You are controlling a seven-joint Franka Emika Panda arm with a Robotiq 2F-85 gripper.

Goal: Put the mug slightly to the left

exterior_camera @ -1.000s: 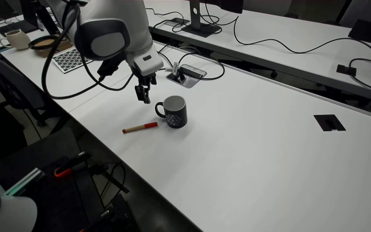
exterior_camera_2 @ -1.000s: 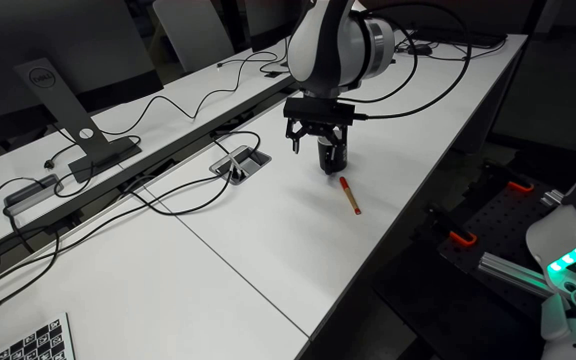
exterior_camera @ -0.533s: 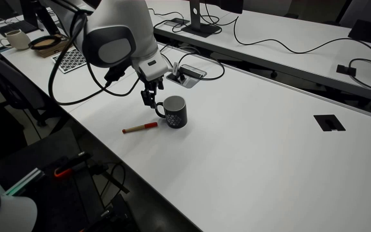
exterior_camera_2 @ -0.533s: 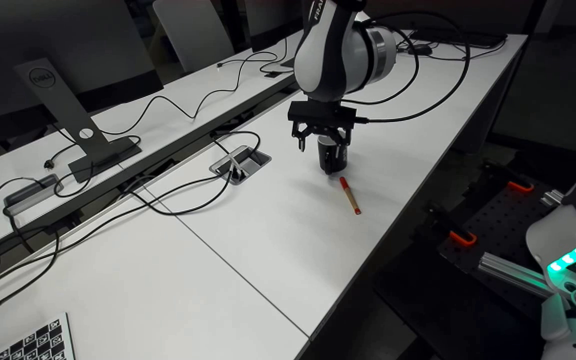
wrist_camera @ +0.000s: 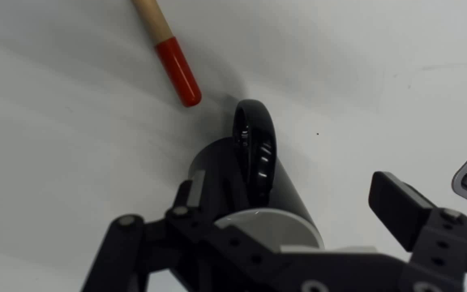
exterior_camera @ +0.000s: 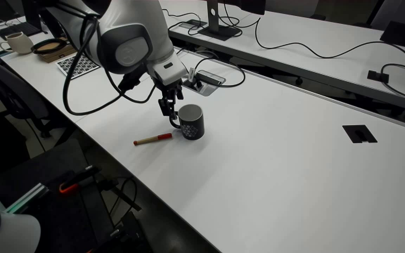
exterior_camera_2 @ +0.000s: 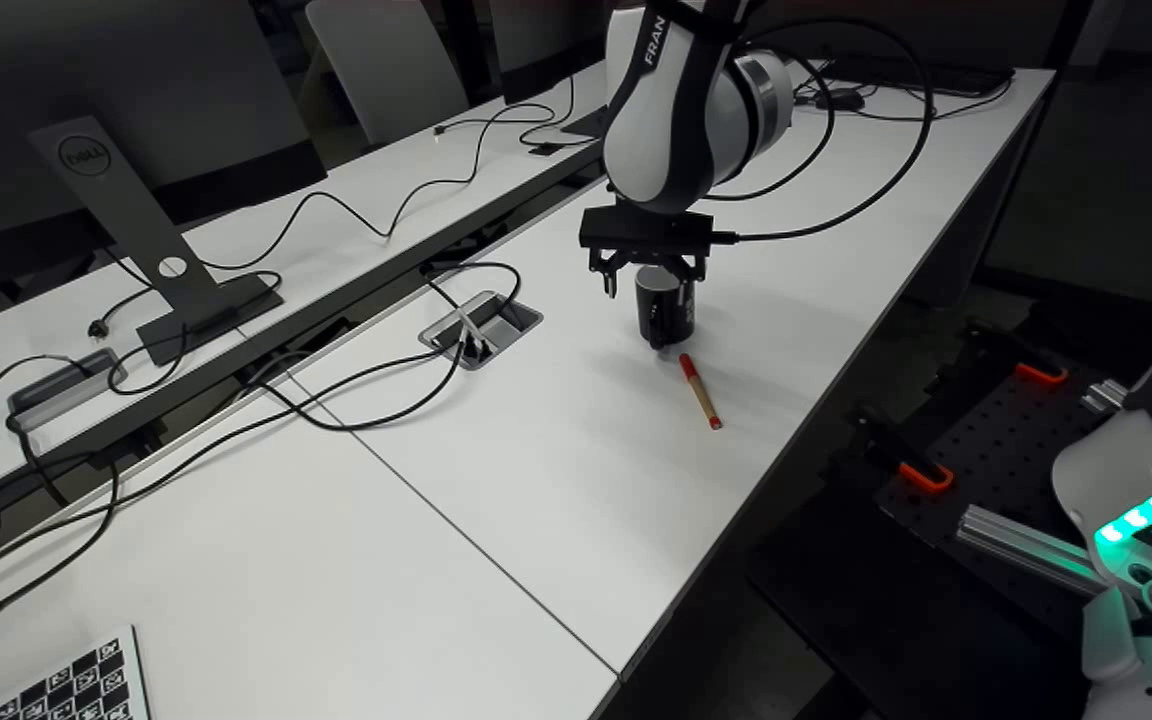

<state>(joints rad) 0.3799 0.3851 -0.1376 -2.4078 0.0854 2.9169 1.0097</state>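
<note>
The dark mug stands upright on the white table, with a pale print on its side and a pale inside. It also shows in an exterior view, its handle towards that camera. My gripper is open above the table, at the handle side of the mug. In the wrist view the gripper has one finger overlapping the mug body, left of the handle. The other finger is apart from the mug, to the right over bare table. I cannot tell whether the near finger touches the mug. Gripper links hide part of the rim.
A red and tan marker lies just beside the mug; it also shows in the wrist view. A cable outlet with plugs is set into the table. A black-and-white checkered board and a whitish cup stand further off.
My gripper has moved towards the mug and slightly down, from beside the handle to overlapping it in view. The mug and marker have not moved. The gripper stays open.
</note>
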